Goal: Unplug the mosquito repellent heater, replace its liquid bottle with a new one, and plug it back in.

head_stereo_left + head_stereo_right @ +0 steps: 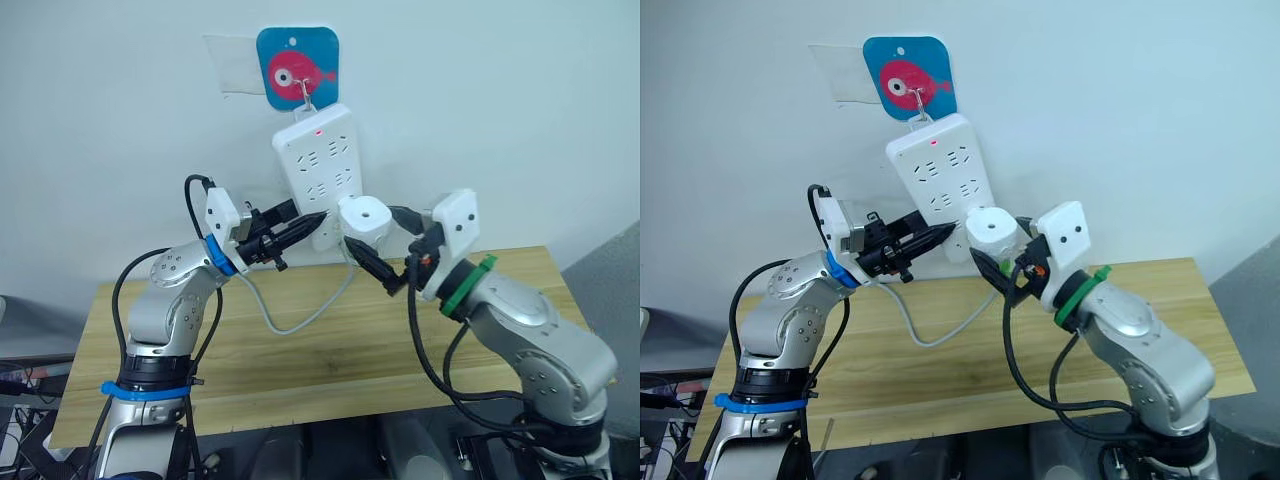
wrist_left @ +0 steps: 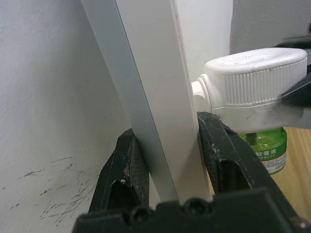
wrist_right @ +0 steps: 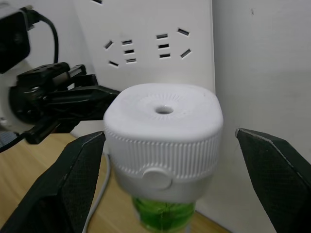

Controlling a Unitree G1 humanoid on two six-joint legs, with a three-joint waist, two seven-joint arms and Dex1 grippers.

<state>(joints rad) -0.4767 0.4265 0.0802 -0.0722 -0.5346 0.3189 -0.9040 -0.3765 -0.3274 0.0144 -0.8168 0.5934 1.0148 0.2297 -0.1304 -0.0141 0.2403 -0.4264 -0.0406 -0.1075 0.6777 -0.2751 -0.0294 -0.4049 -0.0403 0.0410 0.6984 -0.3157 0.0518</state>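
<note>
The white mosquito repellent heater point(image 1: 363, 217) sits plugged into the lower right of the white power strip point(image 1: 318, 160) that hangs on the wall. Its green liquid bottle point(image 3: 163, 214) hangs under it. My right gripper point(image 1: 386, 240) is open with one finger on each side of the heater. One finger point(image 3: 77, 174) is right beside the heater; the other stands clearly off it. My left gripper point(image 1: 305, 226) is shut on the strip's lower left edge, one finger point(image 2: 121, 170) behind it and one in front.
The strip hangs from a hook on a blue fish plaque point(image 1: 297, 68), and its red light is on. Its grey cable point(image 1: 300, 318) loops down onto the wooden table point(image 1: 300, 370) below both arms. The wall is close behind the strip.
</note>
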